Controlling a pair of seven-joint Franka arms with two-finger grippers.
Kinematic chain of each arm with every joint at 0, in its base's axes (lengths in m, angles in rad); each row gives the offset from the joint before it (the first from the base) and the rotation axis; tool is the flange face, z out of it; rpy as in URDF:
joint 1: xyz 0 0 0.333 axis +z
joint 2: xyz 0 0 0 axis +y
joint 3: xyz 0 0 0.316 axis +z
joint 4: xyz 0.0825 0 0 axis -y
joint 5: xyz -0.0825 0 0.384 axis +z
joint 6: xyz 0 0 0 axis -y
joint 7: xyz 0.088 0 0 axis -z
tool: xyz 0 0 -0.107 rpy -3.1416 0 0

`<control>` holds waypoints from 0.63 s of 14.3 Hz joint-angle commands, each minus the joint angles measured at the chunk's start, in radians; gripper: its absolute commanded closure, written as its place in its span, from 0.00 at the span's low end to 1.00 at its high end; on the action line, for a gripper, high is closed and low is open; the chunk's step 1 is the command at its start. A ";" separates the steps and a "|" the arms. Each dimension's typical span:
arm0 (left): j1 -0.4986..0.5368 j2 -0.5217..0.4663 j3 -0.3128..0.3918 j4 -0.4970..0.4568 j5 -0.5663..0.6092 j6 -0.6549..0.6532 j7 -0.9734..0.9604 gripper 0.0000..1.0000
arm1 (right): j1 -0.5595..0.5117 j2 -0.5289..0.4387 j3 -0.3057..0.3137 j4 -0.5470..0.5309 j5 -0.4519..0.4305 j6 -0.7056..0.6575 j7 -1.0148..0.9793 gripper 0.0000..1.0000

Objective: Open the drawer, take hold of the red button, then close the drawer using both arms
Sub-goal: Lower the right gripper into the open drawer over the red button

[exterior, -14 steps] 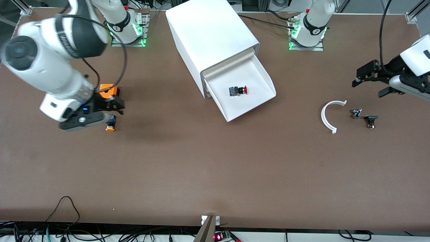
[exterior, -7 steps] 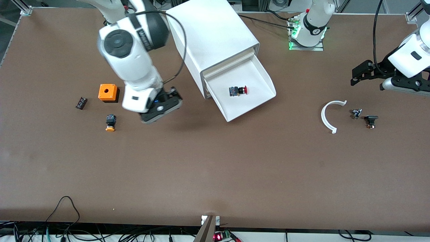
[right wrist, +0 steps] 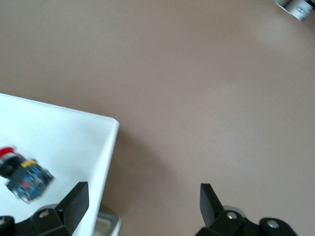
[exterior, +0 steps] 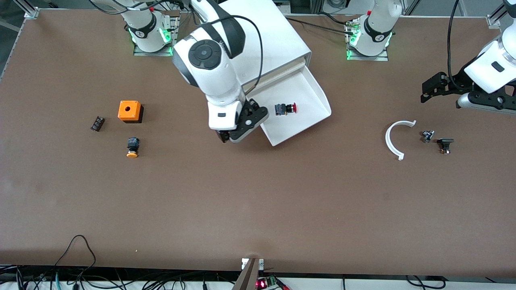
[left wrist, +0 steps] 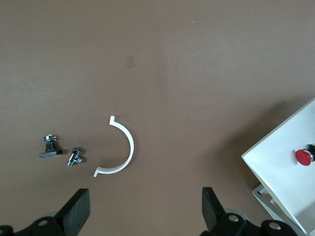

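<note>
Right gripper [exterior: 225, 135] just swung over from the orange-capped button [exterior: 132, 146] to the open drawer [exterior: 310, 89], fingers spread, empty. The red button [exterior: 287, 108] should be next. Left gripper [exterior: 441, 90] waits wide open.

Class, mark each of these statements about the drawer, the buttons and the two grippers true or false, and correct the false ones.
1. The drawer stands open. True.
2. The red button lies in the drawer. True.
3. The right gripper holds the red button. False: its jaws are open and empty, over the drawer's corner.
4. The orange button lies in the drawer. False: it lies on the table, near the orange cube.
5. The left gripper is open. True.
</note>
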State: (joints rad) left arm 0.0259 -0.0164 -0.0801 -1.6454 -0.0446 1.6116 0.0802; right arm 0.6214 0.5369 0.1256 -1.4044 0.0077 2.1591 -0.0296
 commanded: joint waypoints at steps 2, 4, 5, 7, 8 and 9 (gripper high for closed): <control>-0.009 0.013 0.008 0.025 0.026 -0.010 -0.016 0.00 | 0.073 0.077 0.046 0.087 -0.018 0.013 -0.018 0.00; -0.009 0.013 0.011 0.025 0.026 -0.010 -0.016 0.00 | 0.089 0.083 0.046 0.087 -0.076 0.004 -0.039 0.00; -0.009 0.013 0.011 0.024 0.026 -0.007 -0.014 0.00 | 0.106 0.083 0.046 0.085 -0.092 -0.004 -0.067 0.00; 0.005 0.001 0.016 -0.005 0.026 0.026 -0.013 0.00 | 0.133 0.086 0.046 0.084 -0.103 -0.062 -0.098 0.00; 0.009 -0.040 0.019 -0.026 0.022 0.030 -0.014 0.00 | 0.136 0.090 0.048 0.085 -0.118 -0.102 -0.119 0.00; 0.009 -0.066 0.020 -0.033 0.015 0.028 -0.014 0.00 | 0.136 0.091 0.049 0.085 -0.142 -0.132 -0.162 0.00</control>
State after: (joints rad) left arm 0.0306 -0.0191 -0.0643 -1.6478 -0.0444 1.6273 0.0785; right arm 0.7535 0.6083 0.1708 -1.3545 -0.0990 2.0966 -0.1222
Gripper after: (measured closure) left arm 0.000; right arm 0.000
